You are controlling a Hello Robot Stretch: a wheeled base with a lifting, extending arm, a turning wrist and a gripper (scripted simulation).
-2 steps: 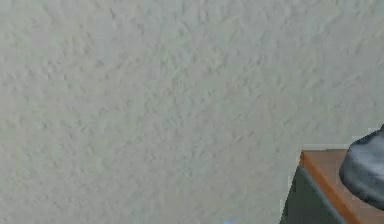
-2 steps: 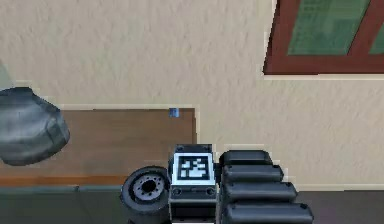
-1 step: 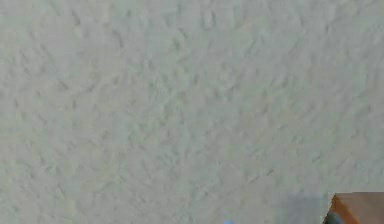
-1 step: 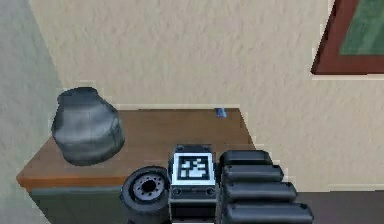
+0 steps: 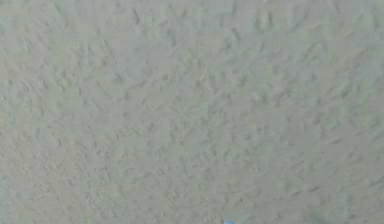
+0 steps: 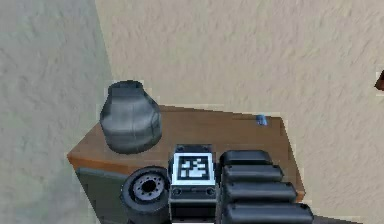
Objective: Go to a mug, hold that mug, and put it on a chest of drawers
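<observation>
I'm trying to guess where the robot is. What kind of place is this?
Probably a corner of a room in a house. Two rough walls meet behind a low wooden cabinet, and a grey pot stands on it. Which room it is, I can't tell.

Grey jar (image 6: 130, 117), sm. blue obj (image 6: 261, 120)

A textured wall (image 5: 190, 110) stands close ahead in the forward view, blocking that way. In the arm side view, a squat grey jar (image 6: 130, 117) takes up the left end of the brown worktop (image 6: 230, 135). The middle and right of it lie bare, up to a small blue thing (image 6: 261, 120) at the back edge.
</observation>
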